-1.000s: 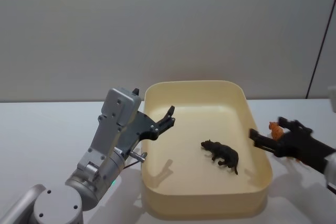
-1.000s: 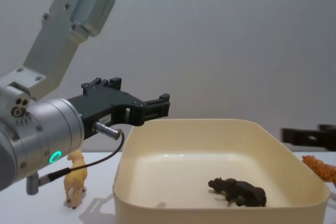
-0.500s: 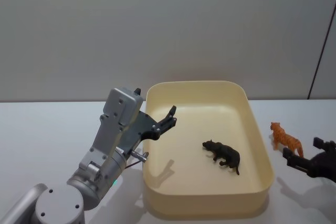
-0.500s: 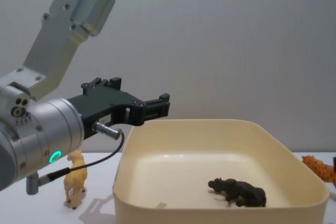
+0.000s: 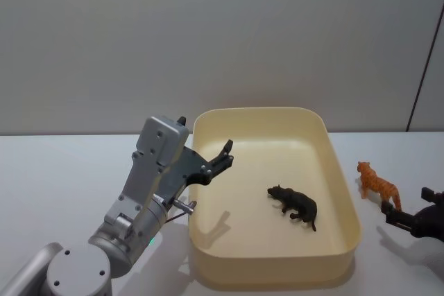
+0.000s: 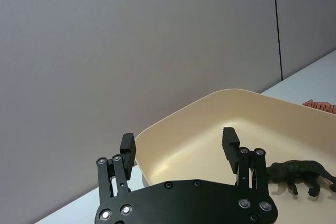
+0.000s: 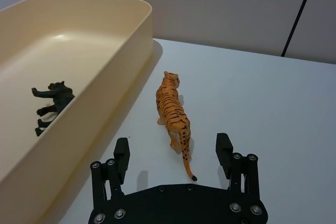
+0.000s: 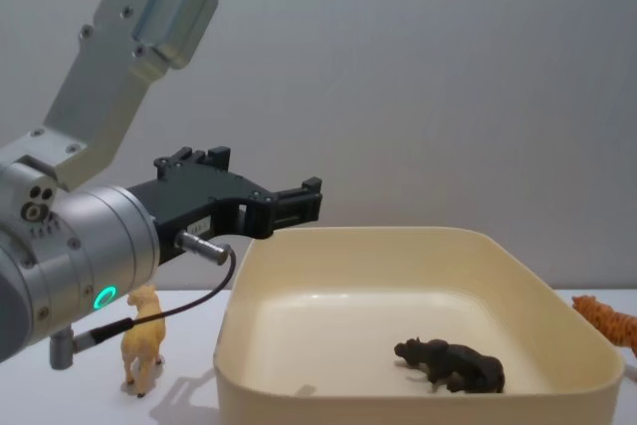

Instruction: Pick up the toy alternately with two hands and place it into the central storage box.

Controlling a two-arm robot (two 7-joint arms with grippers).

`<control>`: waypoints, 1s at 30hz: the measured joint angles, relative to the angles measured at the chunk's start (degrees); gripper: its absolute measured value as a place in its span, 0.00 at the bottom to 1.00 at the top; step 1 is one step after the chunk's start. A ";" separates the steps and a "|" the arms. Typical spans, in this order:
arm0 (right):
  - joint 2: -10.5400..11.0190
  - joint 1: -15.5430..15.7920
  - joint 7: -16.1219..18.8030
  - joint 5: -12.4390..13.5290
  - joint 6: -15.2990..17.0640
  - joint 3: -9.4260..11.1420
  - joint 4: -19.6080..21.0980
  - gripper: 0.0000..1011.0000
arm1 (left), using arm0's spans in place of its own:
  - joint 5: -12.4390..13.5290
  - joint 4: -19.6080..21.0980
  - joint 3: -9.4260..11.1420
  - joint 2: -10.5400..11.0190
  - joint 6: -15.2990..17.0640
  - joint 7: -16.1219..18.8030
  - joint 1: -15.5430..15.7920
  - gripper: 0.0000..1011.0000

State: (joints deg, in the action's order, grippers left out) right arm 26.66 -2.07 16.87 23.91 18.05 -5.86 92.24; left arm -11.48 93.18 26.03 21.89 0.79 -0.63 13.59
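Your right gripper (image 5: 408,211) sits lower right, jaws apart, just below the orange tiger (image 5: 377,185) — outside the storage box (image 5: 257,110). Left gripper (image 5: 223,152), likewise spread, hovers over the box's left rim — black toy (image 5: 295,204) inside.

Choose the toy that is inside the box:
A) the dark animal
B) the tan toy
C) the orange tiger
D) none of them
A: the dark animal lies on the floor of the box, while the tiger and the tan toy stand on the table outside it.
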 joint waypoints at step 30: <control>-5.93 -12.73 3.39 -7.12 -4.00 -4.44 -16.89 0.59 | 0.00 0.00 0.00 0.00 0.00 0.00 0.00 0.99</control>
State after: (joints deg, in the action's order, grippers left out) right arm 20.73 -14.80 20.26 16.79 14.05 -10.30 75.35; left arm -11.48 93.17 26.02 21.89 0.79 -0.62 13.59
